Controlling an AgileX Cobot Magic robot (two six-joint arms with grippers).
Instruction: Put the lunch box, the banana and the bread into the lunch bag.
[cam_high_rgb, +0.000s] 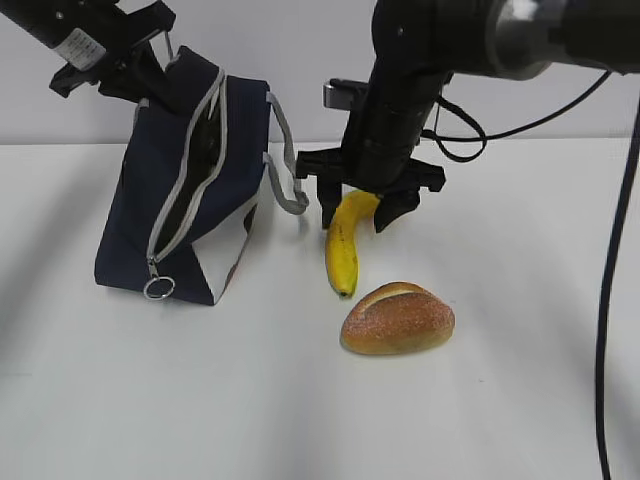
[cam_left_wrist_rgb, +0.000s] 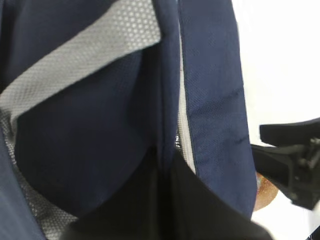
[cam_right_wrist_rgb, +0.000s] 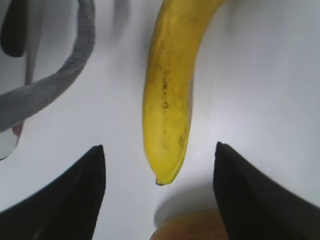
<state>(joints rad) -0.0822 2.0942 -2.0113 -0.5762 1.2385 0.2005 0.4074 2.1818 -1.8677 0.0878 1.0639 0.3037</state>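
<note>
The right gripper stands wide astride the curved yellow banana on the white table, ready to pinch it. Nearer, the golden-brown bread loaf. Left, the closed left gripper holds up the navy lunch bag, seemingly for loading.

Banana between the jaws – yellow, faint brown specks, dark tip. Bread golden-brown, speckled crust, pale slash on top. Lunch bag navy, grey zipper tape and grey woven handle – silver ring pull. Table white.
</note>
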